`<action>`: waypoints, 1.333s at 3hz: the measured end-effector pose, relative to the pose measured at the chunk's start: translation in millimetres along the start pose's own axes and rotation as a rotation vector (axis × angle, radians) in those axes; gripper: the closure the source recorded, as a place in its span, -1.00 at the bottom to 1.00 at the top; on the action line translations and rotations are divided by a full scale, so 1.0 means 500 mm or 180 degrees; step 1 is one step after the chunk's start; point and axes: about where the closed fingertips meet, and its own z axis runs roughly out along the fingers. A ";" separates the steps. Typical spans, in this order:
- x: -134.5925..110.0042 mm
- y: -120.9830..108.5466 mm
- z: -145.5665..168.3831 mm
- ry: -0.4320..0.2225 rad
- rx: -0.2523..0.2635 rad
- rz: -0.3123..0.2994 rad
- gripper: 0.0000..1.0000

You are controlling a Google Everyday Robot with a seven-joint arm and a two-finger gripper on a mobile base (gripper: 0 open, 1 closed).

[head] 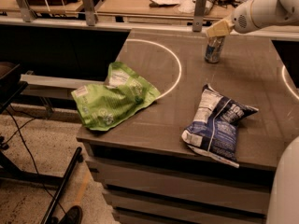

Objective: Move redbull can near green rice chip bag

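The redbull can (214, 49) stands upright at the far side of the table, right of the white circle line. My gripper (217, 30) is at the can's top, at the end of the white arm that comes in from the upper right; it hides the can's top. The green rice chip bag (114, 98) lies flat on the table's front left corner, partly hanging over the left edge, well apart from the can.
A dark blue and white chip bag (216, 123) lies near the front right of the grey table (154, 125). A rail with metal posts (199, 3) runs behind the table, with another cluttered desk beyond it. The floor to the left holds cables and a stand leg.
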 end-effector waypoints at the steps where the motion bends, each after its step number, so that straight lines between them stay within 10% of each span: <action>1: -0.018 0.031 -0.020 -0.0056 -0.0205 -0.0053 0.83; 4: -0.105 0.316 -0.081 -0.0194 -0.1099 -0.0756 1.00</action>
